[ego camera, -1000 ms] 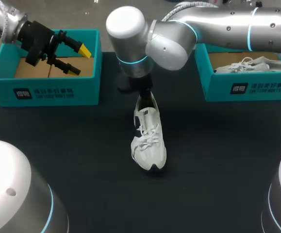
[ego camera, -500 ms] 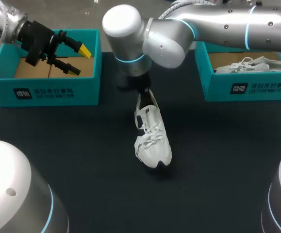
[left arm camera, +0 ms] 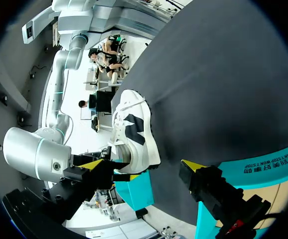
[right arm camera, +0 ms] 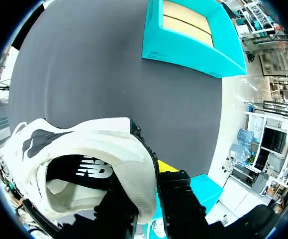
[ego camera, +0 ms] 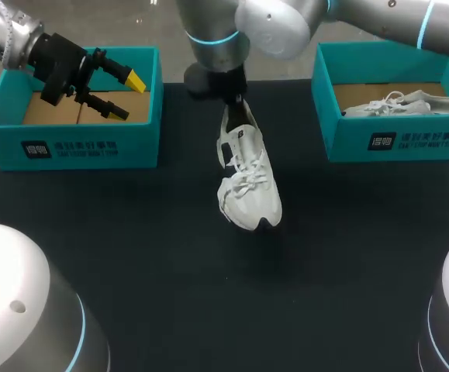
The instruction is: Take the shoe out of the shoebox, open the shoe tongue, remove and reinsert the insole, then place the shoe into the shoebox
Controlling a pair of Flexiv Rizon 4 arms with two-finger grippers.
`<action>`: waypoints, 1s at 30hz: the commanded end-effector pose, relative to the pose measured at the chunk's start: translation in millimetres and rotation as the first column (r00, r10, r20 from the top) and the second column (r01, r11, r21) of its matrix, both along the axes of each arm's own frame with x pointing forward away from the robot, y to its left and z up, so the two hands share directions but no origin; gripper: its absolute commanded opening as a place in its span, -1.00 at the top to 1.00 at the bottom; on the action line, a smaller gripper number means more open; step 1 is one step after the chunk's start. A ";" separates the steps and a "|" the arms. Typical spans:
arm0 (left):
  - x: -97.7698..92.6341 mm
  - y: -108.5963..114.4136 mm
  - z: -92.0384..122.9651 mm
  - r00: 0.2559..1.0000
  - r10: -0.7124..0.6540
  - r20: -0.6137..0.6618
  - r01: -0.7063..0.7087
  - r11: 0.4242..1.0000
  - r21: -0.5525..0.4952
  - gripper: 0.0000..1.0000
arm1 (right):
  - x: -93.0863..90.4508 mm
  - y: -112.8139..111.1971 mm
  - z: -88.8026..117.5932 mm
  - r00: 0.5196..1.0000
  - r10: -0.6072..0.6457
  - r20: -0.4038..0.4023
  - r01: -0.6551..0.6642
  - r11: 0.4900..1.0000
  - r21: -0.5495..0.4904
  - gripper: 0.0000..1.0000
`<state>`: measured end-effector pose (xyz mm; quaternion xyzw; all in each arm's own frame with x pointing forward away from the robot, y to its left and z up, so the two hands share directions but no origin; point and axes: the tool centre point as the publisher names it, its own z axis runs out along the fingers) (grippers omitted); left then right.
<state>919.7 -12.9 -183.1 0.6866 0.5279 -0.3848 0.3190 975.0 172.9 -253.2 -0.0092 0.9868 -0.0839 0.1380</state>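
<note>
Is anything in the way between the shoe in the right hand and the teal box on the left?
Nothing lies on the table between the shoe and the left box, but the left hand hangs open over that box's opening and may block the drop.

Robotics lab, silver left arm [ego camera: 7, 35] and right arm [ego camera: 379, 15] over a black desk [ego camera: 154, 256], teal left shoebox [ego camera: 69, 147], teal right shoebox [ego camera: 395, 141].

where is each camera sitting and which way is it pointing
Head view: above and behind the robot, looking down on the table; left arm and right arm show.
Left wrist view: over the left shoebox, facing the shoe; its open left pincer shows.
Right wrist view: looking down past the shoe's heel; right pincer shut on it.
All three share the shoe.
</note>
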 end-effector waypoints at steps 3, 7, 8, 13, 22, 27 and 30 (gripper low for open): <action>0.0 0.4 0.3 1.000 -0.001 0.000 0.001 1.000 0.003 -1.00 | -10.3 -7.4 54.9 0.999 0.022 0.042 -0.022 1.000 -0.008 1.00; 0.0 0.4 0.3 1.000 -0.001 0.000 0.001 1.000 0.003 -1.00 | -9.3 -6.4 72.1 0.997 0.045 0.055 -0.044 0.999 -0.016 1.00; 0.0 0.4 0.3 1.000 -0.001 0.000 0.001 1.000 0.003 -1.00 | -8.9 -6.4 76.2 0.997 0.050 0.057 -0.049 0.999 -0.021 1.00; 0.0 0.4 0.3 1.000 -0.001 0.000 0.001 1.000 0.003 -1.00 | -7.4 -7.3 98.5 0.996 0.063 0.060 -0.062 0.998 -0.020 1.00; 0.0 0.4 0.3 1.000 -0.001 0.000 0.001 1.000 0.003 -1.00 | -1.7 -11.9 122.6 0.997 0.028 0.070 -0.024 0.998 -0.066 1.00; 0.0 0.4 0.3 1.000 -0.001 0.000 0.001 1.000 0.003 -1.00 | -1.4 -11.6 124.4 0.996 0.024 0.082 -0.018 0.997 -0.074 1.00; 0.0 0.4 0.3 1.000 -0.001 0.000 0.001 1.000 0.003 -1.00 | -1.4 -11.6 124.4 0.996 0.024 0.082 -0.018 0.997 -0.074 1.00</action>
